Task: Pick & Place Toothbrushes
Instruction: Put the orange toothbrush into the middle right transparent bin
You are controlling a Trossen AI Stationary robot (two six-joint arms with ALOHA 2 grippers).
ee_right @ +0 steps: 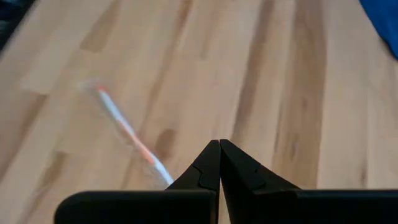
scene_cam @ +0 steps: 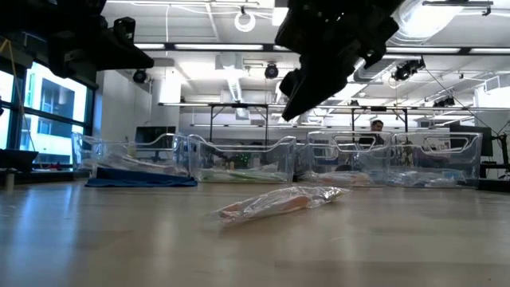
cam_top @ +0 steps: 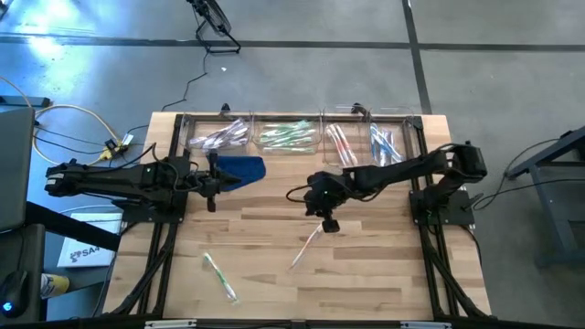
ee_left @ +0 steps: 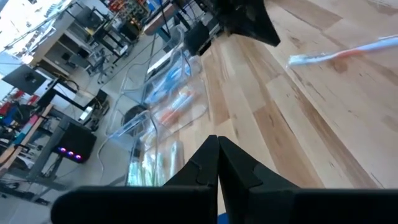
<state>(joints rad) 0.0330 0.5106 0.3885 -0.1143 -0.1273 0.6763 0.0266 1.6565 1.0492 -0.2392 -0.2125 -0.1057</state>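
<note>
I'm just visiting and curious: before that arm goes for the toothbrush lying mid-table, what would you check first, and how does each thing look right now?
1. Pink toothbrush lies free on the table, nothing on it: ok.
2. Right gripper is near the brush's end and above it, not touching: ok.
3. Right gripper is open enough to take the brush: not ok, it is shut.
4. Left gripper is out of the way, by the blue cloth: ok.
5. Pink bin has room for one more: ok.
6. Green toothbrush lies well apart, no snag: ok.
</note>
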